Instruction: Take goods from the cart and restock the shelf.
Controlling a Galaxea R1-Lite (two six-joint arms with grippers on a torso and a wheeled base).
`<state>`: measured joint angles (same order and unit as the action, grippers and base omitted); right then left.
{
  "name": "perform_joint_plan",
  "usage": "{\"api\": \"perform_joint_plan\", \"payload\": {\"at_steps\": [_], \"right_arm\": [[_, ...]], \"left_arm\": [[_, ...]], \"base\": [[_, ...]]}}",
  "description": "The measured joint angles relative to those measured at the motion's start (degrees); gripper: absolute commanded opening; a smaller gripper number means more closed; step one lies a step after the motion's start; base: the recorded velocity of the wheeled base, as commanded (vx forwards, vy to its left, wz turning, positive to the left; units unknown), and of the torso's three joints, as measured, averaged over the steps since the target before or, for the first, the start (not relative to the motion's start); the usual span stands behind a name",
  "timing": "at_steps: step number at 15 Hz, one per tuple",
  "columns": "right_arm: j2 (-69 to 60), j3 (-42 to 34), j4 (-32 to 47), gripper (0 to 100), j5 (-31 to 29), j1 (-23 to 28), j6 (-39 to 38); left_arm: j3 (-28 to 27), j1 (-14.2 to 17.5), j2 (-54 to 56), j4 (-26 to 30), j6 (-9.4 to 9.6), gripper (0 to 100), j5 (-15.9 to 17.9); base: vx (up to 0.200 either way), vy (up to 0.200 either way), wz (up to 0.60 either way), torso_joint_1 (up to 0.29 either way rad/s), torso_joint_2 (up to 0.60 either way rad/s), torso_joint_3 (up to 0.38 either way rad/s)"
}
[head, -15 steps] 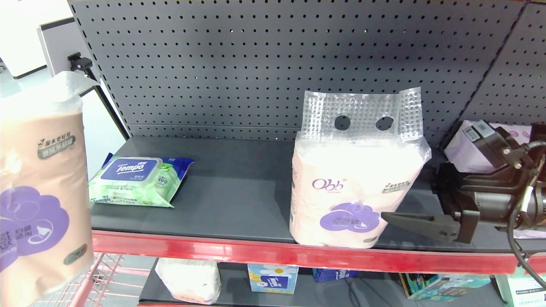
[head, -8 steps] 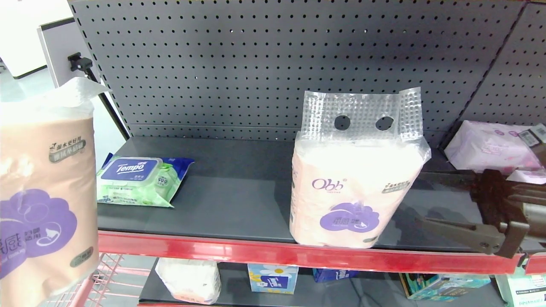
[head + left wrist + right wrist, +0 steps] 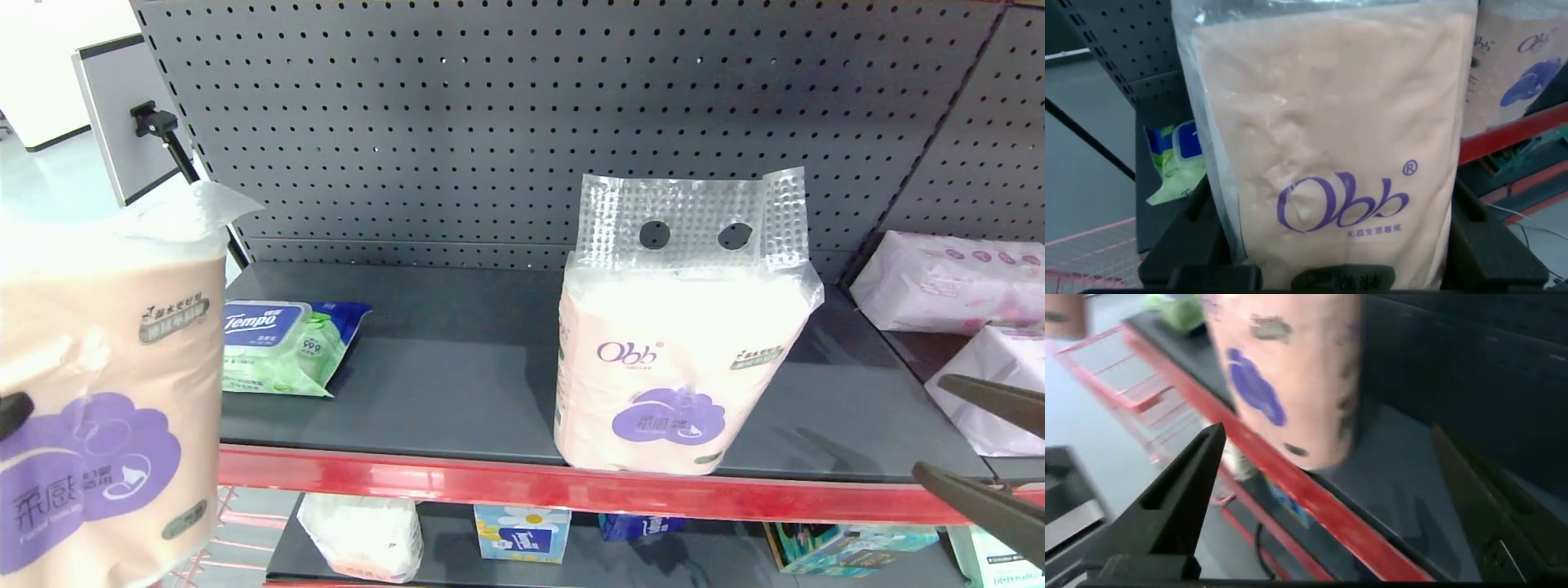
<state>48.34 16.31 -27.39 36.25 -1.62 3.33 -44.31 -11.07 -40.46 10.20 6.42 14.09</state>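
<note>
Left pincer (image 3: pixel 1331 204) holding purple-labelled tissue pack (image 3: pixel 106 392), right pincer (image 3: pixel 927 425) wide by shelf (image 3: pixel 457 384)

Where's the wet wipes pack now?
Head view: wet wipes pack lies flat on the left of the shelf, partly behind the held tissue pack, left of the standing tissue pack.

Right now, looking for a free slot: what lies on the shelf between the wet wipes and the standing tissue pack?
Nothing: the head view shows bare shelf between the wet wipes and the standing tissue pack.
</note>
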Motion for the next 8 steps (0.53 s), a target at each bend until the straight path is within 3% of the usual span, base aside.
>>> {"api": "perform_joint_plan", "payload": {"at_steps": [2,4,6,8], "right_arm": [[-5.71,-3.85,0.07,100,-14.62,1.10,-0.55],[-9.58,-6.14,0.07,100,-25.59,1.78,-0.68],[-12.09,-8.40,0.09,100,-31.72,1.97,-0.62],[-14.47,-11.47,0.02,100,-33.79,2.06,-0.62]], "left_arm": [[0.05,0.00,-0.74,-0.20,0.00,0,2.73],[0.11,0.00,-1.54,-0.39,0.00,0,5.14],[0.11,-0.04,-2.43,-0.63,-0.07,0,6.77],[0.11,0.00,-3.80,-6.05,-0.57,0,8.20]], "base": [[0.000,0.000,0.00,0.000,0.00,0.000],[0.000,0.000,0.00,0.000,0.00,0.000],[0.000,0.000,0.00,0.000,0.00,0.000],[0.000,0.000,0.00,0.000,0.00,0.000]]}}
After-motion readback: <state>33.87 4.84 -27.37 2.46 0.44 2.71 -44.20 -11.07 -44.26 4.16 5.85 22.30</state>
